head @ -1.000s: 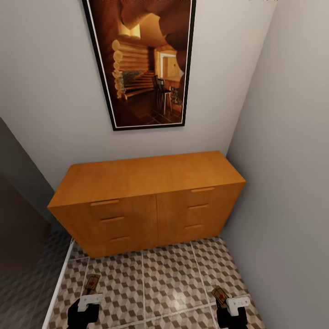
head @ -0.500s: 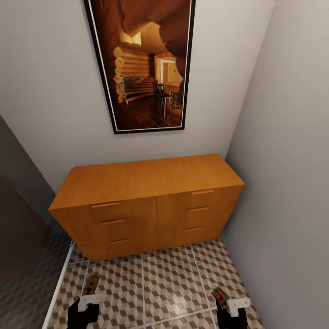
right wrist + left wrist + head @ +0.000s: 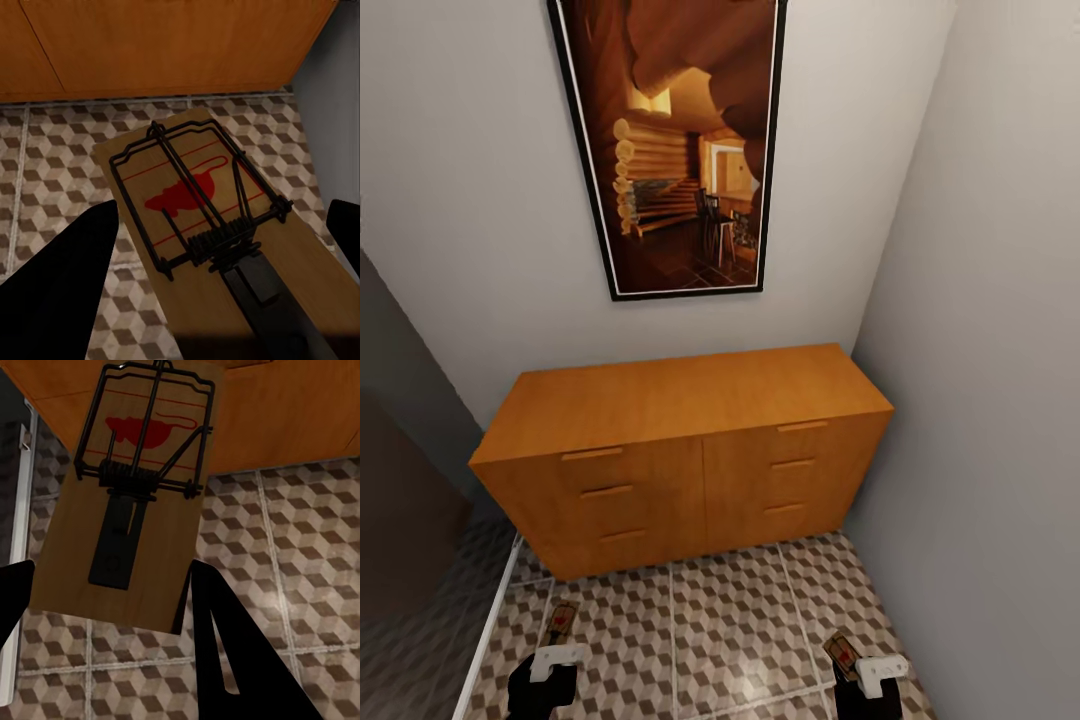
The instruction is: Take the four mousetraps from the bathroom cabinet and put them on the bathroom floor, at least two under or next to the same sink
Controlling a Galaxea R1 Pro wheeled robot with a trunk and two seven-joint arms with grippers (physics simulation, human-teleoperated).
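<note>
Two mousetraps are in my hands, low over the bathroom floor (image 3: 730, 630). My left gripper (image 3: 557, 650) is shut on one mousetrap (image 3: 563, 618), a brown board with a wire bar and a red mark, seen close in the left wrist view (image 3: 127, 502) between black fingers (image 3: 225, 660). My right gripper (image 3: 857, 668) is shut on the other mousetrap (image 3: 842, 650), also shown in the right wrist view (image 3: 202, 217). The orange-brown cabinet (image 3: 680, 450) stands ahead against the wall, its drawers shut. The bathroom sink is out of view.
A framed picture (image 3: 675, 150) hangs above the cabinet. A grey wall (image 3: 990, 400) closes the right side. At the left a white sill strip (image 3: 485, 640) borders a darker floor (image 3: 410, 640). Patterned tiles lie open between me and the cabinet.
The whole head view has shifted, with the cabinet and picture now slightly lower in frame. Both grippers keep their mousetraps in the same place at the picture's lower edge.
</note>
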